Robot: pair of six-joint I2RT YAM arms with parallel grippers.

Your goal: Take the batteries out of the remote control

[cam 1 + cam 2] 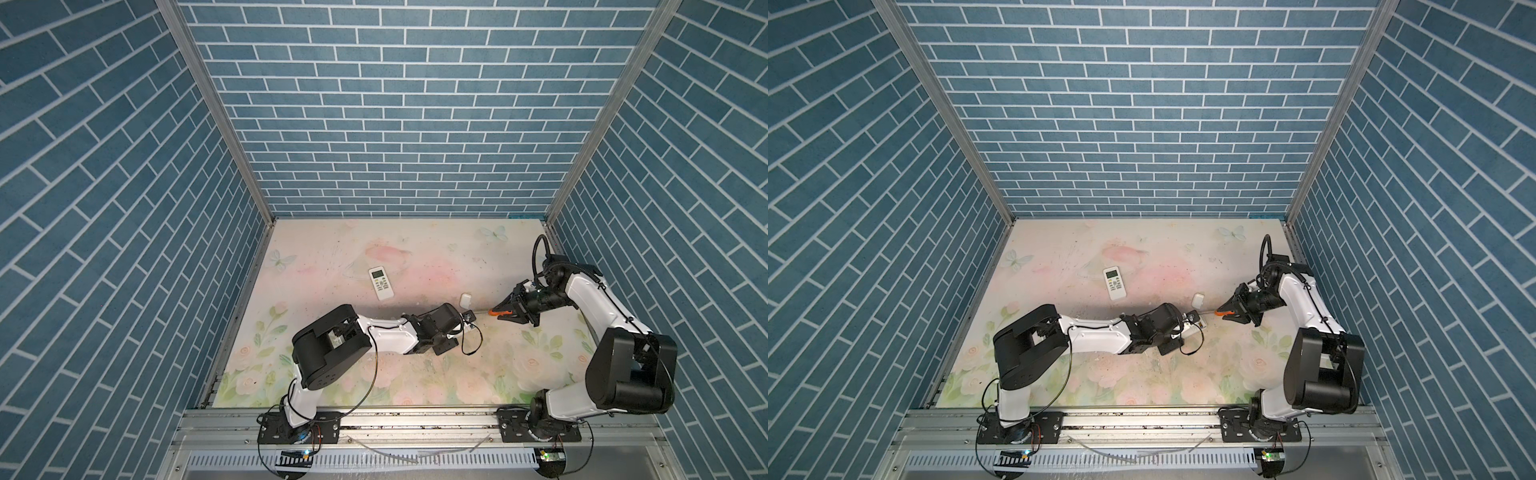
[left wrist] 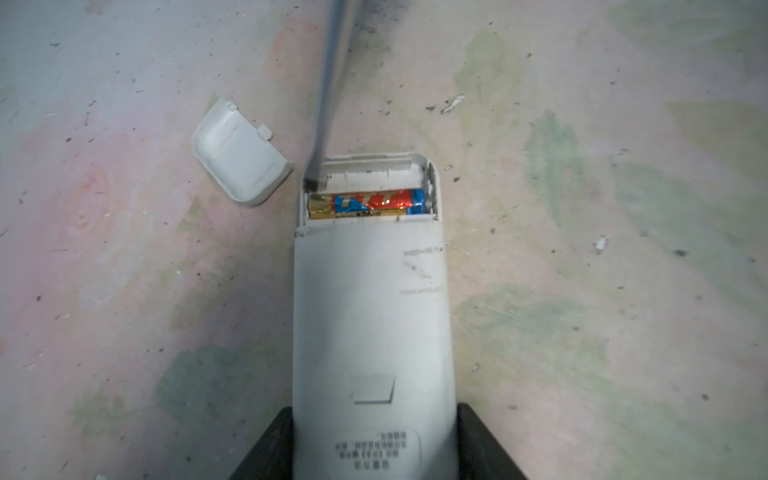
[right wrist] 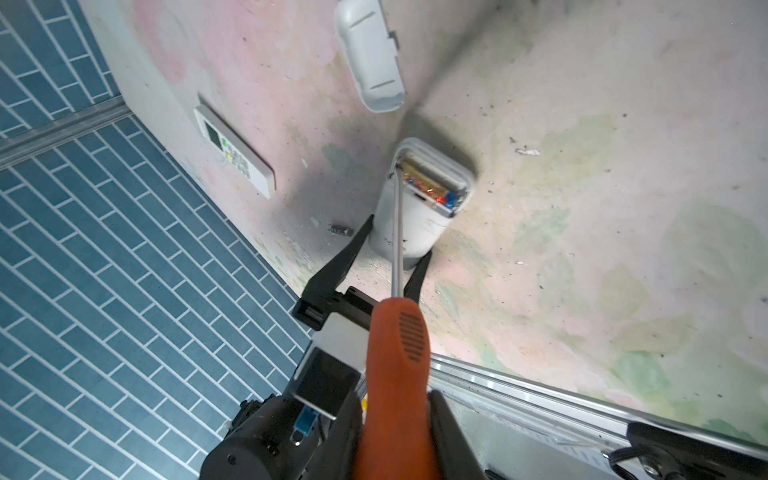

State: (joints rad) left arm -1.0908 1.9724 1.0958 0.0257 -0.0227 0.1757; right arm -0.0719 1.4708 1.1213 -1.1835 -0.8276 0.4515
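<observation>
My left gripper [image 2: 374, 419] is shut on a white remote control [image 2: 370, 311] lying face down with its battery compartment open. A red, blue and gold battery [image 2: 370, 203] lies in the compartment; the slot beside it is bare. My right gripper [image 3: 397, 411] is shut on an orange-handled screwdriver [image 3: 399, 353]. Its metal shaft [image 2: 332, 83] reaches the compartment's corner, tip at the battery's gold end. In both top views the two grippers [image 1: 465, 322] [image 1: 505, 313] face each other at mid-table. A small dark battery [image 3: 338, 229] lies on the table beside the left fingers [image 3: 345, 253].
The loose white cover [image 2: 239, 153] [image 1: 466, 299] lies on the table just beyond the held remote. A second white remote [image 1: 380, 283] [image 1: 1114, 284] lies face up farther back left. Blue brick walls enclose the floral table [image 1: 415, 249] on three sides.
</observation>
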